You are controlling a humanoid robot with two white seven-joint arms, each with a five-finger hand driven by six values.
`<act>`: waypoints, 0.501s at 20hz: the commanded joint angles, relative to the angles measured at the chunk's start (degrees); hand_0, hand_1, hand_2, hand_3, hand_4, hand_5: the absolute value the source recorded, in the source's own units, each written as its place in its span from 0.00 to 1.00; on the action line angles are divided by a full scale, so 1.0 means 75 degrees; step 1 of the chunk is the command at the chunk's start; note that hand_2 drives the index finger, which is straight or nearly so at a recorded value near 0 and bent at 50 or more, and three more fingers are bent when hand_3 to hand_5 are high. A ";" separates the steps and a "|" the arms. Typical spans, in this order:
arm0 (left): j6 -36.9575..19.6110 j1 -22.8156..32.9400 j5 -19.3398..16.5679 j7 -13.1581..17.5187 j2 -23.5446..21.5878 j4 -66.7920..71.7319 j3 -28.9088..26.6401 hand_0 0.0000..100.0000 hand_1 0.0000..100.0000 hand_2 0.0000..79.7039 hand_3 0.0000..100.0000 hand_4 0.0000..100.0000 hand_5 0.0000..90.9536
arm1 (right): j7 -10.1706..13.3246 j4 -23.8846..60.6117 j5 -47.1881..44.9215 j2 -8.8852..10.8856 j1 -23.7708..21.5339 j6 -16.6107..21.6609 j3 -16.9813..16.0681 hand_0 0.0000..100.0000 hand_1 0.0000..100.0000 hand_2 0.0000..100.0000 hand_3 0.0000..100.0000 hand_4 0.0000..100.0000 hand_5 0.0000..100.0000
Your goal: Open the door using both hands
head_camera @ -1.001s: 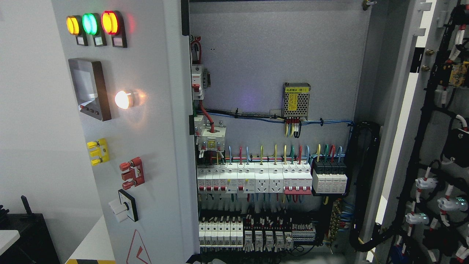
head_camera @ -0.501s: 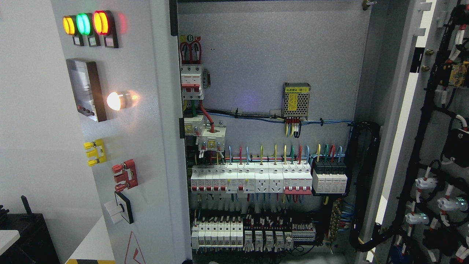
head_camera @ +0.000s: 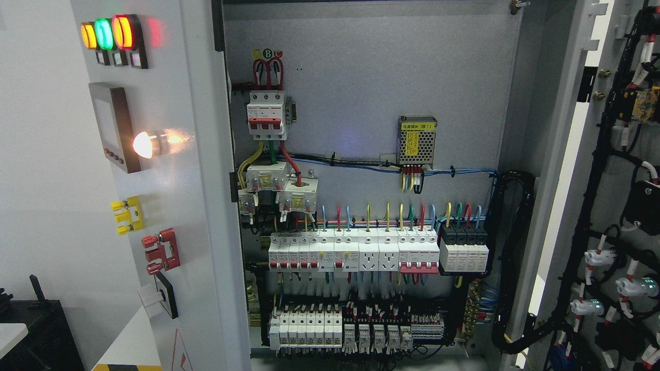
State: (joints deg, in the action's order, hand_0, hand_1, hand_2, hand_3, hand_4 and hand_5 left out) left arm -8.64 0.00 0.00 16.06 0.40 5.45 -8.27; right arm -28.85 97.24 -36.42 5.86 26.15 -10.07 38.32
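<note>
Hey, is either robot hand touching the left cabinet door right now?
No, neither robot hand shows in the head view; the left door stands swung open with nothing touching its visible face or edge.

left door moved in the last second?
Yes. The left door swung further open, its edge shifting left against the fixed power supply, uncovering the red breaker.

No part of the robot's body is visible

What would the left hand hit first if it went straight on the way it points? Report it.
Cannot tell: neither hand is in view, so no heading shows. The left door stands open, with the breaker row exposed inside the cabinet.
</note>
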 commanded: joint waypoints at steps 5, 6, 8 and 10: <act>0.0004 0.0234 0.0024 0.0015 0.0204 0.0000 0.0001 0.00 0.00 0.00 0.00 0.04 0.00 | 0.0472 -0.0004 0.0051 -0.0055 -0.0041 0.0019 0.0235 0.00 0.00 0.00 0.00 0.00 0.00; 0.0004 0.0234 0.0024 0.0015 0.0204 0.0000 0.0001 0.00 0.00 0.00 0.00 0.04 0.00 | 0.0472 -0.0004 0.0051 -0.0113 -0.0041 0.0019 0.0235 0.00 0.00 0.00 0.00 0.00 0.00; 0.0004 0.0234 0.0024 0.0015 0.0216 0.0000 0.0001 0.00 0.00 0.00 0.00 0.04 0.00 | 0.0472 0.0019 0.0051 -0.0160 -0.0041 0.0019 0.0247 0.00 0.00 0.00 0.00 0.00 0.00; 0.0004 0.0234 0.0024 0.0015 0.0204 0.0000 0.0001 0.00 0.00 0.00 0.00 0.04 0.00 | 0.0472 0.0031 0.0051 -0.0184 -0.0041 0.0019 0.0316 0.00 0.00 0.00 0.00 0.00 0.00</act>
State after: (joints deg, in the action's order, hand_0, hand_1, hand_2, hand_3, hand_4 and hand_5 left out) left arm -8.64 0.00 0.00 16.06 0.29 5.44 -8.26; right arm -25.42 97.25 -36.12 5.39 25.94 -9.96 39.40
